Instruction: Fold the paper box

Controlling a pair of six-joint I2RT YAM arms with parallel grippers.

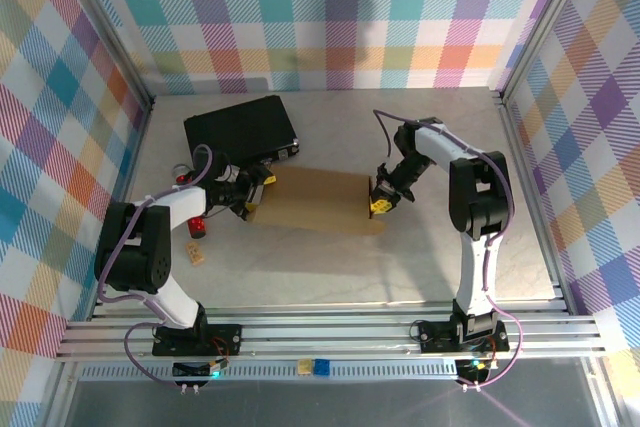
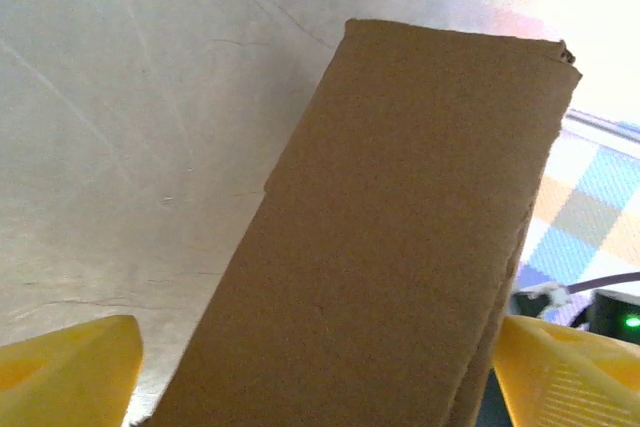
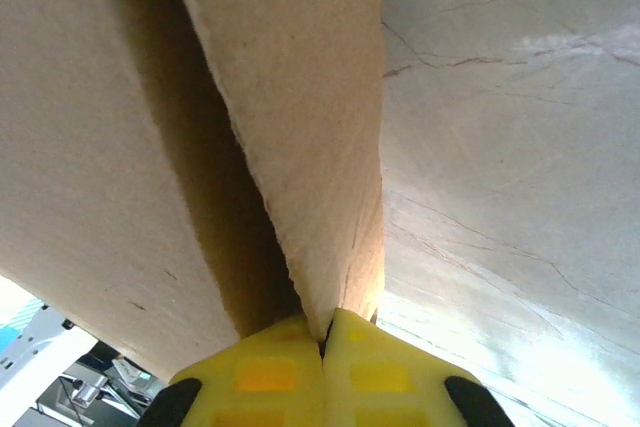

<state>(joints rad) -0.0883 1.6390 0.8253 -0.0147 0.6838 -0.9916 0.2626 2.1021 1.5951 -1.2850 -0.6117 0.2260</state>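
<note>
On the tabletop before us, the paper box, right pincer clenched on a flap edge, left pincer released, straddling the opposite end

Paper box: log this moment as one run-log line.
step: folding | paper box: on table | left gripper: open, fingers either side of box end | right gripper: shut on box flap

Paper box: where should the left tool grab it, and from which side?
Best bet: the left end of the paper box, approached from the left. It's thin cardboard, so only an edge fits between fingers. The right tool is shut on the right edge; the open left tool has a finger either side of the left end.
</note>
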